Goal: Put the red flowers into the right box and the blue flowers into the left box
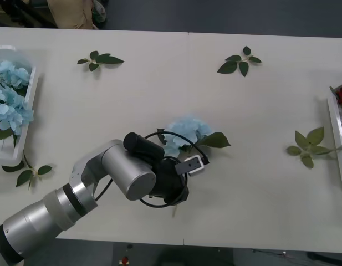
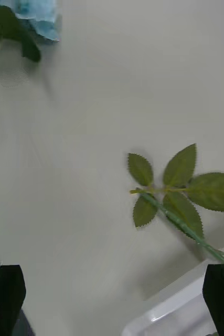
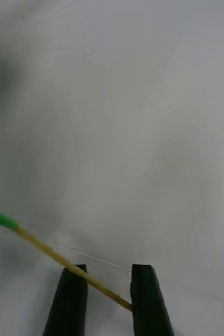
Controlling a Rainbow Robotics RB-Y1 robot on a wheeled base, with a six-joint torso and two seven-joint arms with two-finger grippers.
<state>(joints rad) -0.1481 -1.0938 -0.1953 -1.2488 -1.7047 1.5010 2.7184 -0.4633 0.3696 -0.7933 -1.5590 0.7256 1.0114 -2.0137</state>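
Just L gripper (image 3: 107, 294) straddling blue flower (image 1: 186, 132) stem, leaf sprigs (image 1: 239, 61) around

Front cam: high above the arms, looking forward and down over the whole table (image 1: 254, 183). Left wrist cam: tight over the left gripper (image 3: 109, 302), facing bare tabletop just beyond its fingertips. Right wrist cam: further off the surface above the right gripper (image 2: 114, 294), facing down. Shared by front and right wrist: blue flower (image 1: 186, 133) (image 2: 37, 14), rose stem leaves (image 1: 307, 145) (image 2: 177, 184).

Loose leaf sprigs (image 1: 100, 60) on white table (image 1: 259, 183)
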